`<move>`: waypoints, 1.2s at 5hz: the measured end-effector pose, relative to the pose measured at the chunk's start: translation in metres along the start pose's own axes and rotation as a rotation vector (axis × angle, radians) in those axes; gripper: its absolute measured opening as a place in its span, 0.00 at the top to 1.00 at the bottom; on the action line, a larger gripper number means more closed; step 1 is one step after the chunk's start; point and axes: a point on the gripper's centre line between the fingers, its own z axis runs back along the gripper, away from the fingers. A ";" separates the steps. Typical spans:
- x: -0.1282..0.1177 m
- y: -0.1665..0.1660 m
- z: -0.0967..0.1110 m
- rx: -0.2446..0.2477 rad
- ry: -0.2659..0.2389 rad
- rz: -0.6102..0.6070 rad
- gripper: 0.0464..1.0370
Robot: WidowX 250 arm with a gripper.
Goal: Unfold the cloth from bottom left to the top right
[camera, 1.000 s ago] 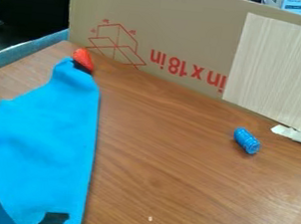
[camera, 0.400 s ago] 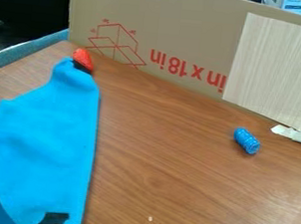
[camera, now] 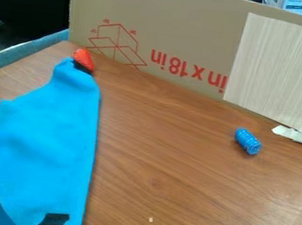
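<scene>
Wooden table [camera: 173, 187], blue cloth [camera: 51, 135] near the jaws

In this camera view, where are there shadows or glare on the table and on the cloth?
Camera view: a soft pale sheen on the table toward the lower right; a small dark shadow beside the lower end of the blue cylinder; faint shading on the cloth.
</scene>
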 end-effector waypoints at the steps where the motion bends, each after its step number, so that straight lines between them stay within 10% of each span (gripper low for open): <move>1: -0.005 0.012 -0.007 0.067 0.004 0.096 0.04; 6: -0.019 0.010 -0.036 0.136 0.050 0.090 0.09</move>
